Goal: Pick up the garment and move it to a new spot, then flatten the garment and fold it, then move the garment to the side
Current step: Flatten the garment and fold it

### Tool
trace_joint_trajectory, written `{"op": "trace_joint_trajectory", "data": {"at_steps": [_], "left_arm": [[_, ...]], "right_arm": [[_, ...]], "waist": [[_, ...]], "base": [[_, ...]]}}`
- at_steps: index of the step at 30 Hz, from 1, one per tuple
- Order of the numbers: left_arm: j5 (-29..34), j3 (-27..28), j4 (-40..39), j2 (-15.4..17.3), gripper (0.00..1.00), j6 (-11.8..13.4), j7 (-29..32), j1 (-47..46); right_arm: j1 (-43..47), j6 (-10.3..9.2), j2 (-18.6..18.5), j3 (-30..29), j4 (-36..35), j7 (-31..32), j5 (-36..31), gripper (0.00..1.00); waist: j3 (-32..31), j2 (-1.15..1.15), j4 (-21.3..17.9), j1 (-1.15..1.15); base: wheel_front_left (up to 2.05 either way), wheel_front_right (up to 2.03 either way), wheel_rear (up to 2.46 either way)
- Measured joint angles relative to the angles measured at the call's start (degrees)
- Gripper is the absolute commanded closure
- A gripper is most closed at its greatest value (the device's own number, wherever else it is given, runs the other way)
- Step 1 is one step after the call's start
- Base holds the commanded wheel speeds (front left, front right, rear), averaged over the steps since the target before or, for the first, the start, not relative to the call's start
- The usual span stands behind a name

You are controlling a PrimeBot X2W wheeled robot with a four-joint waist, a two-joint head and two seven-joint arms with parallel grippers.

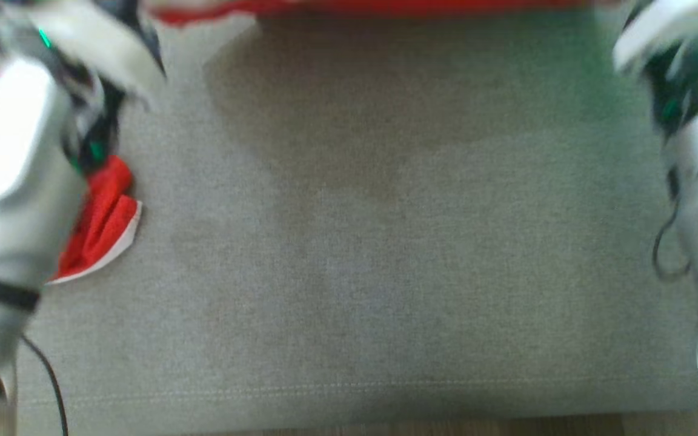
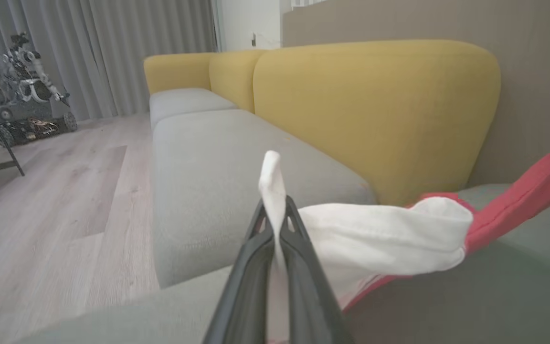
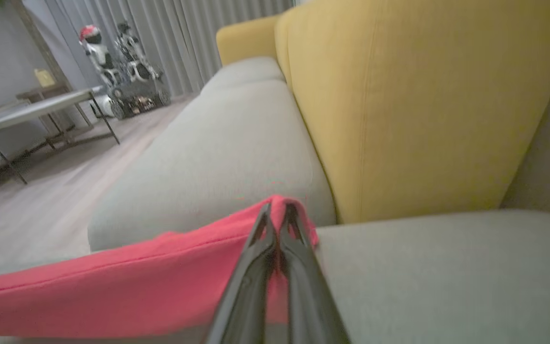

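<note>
Pinching tight with the left gripper (image 2: 275,210) on a white fold of the garment (image 2: 385,243), near the far left corner of the grey seat cushion (image 1: 385,254). Clamping the right gripper (image 3: 277,210) on its red hem, toward the far right corner. Holding red cloth stretched between both along the far edge, with a red-and-white flap at the left edge.

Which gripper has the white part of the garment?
The left gripper: its jaws are shut on a white fold of the garment. The right gripper is shut on a red edge instead.
</note>
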Motion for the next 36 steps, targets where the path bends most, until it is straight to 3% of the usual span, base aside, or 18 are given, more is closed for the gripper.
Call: {"op": "trace_joint_trajectory", "data": {"at_steps": [4, 5, 13, 22, 36], "left_arm": [[0.94, -2.21, -1.03, 0.67, 1.00, -0.37, -0.01, 5.92], [0.93, -3.64, -1.70, 1.46, 1.00, -0.81, 0.00, 9.92], [1.98, -9.48, -6.61, 6.28, 1.00, -1.30, 1.43, 20.95], [2.75, -13.45, -11.92, 9.80, 1.00, -1.27, 3.72, 28.37], [-0.16, -16.56, -19.57, 14.08, 1.00, -0.75, 9.02, 37.73]], "right_arm": [[5.80, 0.00, -1.16, 4.78, -0.63, 2.91, 3.44, 1.00], [9.69, 0.00, -2.77, 8.15, -1.96, 4.45, 5.37, 1.00], [20.17, 0.00, -9.40, 18.20, -8.15, 8.29, 11.70, 1.00], [26.80, 0.01, -15.44, 26.18, -13.15, 13.39, 15.75, 1.00], [34.57, 0.01, -21.49, 34.33, -21.64, 23.24, 25.44, 1.00]], "waist": [[-2.48, 0.00, -0.03, 0.00], [-4.27, 0.00, -0.06, 0.00], [-10.69, 0.00, -0.45, -0.01], [-14.48, 0.00, -0.34, 0.00], [-19.74, 0.00, -0.67, -0.01]], "base": [[0.00, 0.00, 0.00], [0.00, 0.00, 0.00], [0.00, 0.00, 0.00], [0.00, 0.00, 0.00], [0.00, 0.00, 0.00]]}}
